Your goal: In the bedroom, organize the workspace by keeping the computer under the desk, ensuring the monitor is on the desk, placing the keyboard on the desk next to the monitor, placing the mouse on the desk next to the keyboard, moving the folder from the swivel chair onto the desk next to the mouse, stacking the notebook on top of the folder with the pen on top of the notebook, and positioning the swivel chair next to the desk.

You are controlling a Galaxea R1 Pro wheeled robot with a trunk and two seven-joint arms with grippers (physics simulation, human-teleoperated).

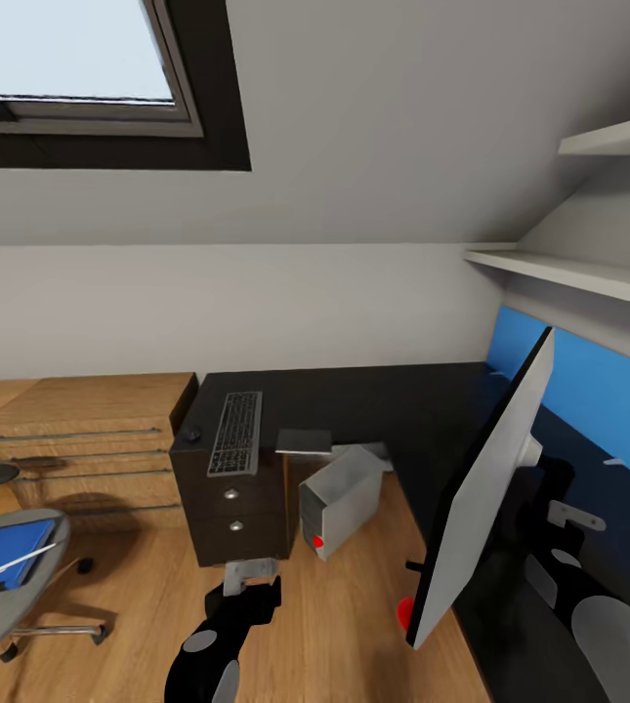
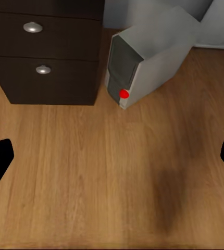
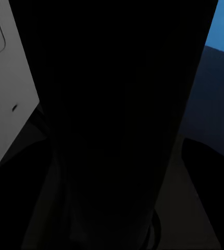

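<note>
Grey computer [image 1: 342, 498] under dark bench [image 1: 373, 400]; keyboard [image 1: 235, 433] on top. Left tool [image 2: 112, 156] wide apart; right tool's state: cannot tell.

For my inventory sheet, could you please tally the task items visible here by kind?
Monitor: 1
Keyboard: 1
Mouse: 1
Computer: 1
Folder: 1
Pen: 1
Swivel chair: 1
Total: 7
</note>
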